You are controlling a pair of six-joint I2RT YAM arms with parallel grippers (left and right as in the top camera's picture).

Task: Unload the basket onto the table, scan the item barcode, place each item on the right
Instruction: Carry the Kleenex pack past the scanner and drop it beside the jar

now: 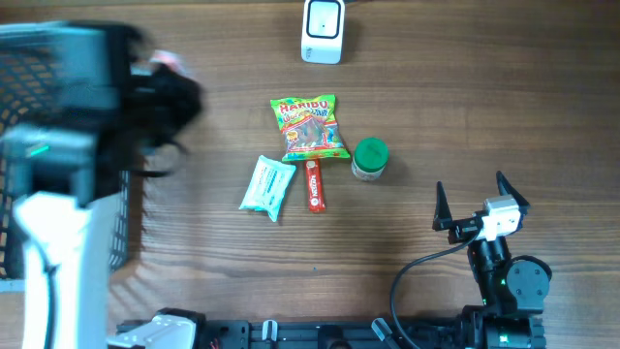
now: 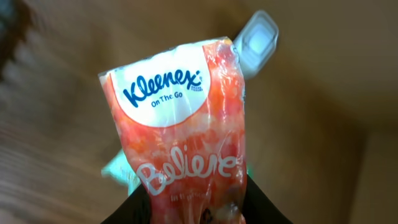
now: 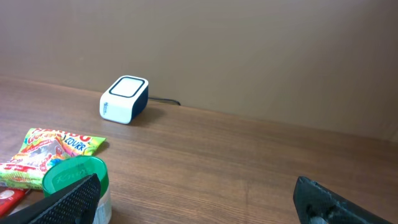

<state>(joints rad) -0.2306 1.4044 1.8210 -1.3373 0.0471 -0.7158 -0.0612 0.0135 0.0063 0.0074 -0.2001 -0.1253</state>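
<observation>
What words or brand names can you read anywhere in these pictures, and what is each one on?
"Kleenex": tissue pack, white panel.
"On The Go": same panel, under the brand.
"Believe": lower on the tissue pack; the smaller print beneath is unreadable.
"HARIBO": candy bag.
Red stick, pale green packet, green lid: print too small to read.

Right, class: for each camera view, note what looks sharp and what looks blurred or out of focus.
Overhead: the left arm near the lens is a smeared blur, while the Haribo bag is crisp. Left wrist: the Kleenex pack is sharp, the scanner behind it soft. Right wrist: mostly sharp; its own fingers are dark and slightly soft.
</observation>
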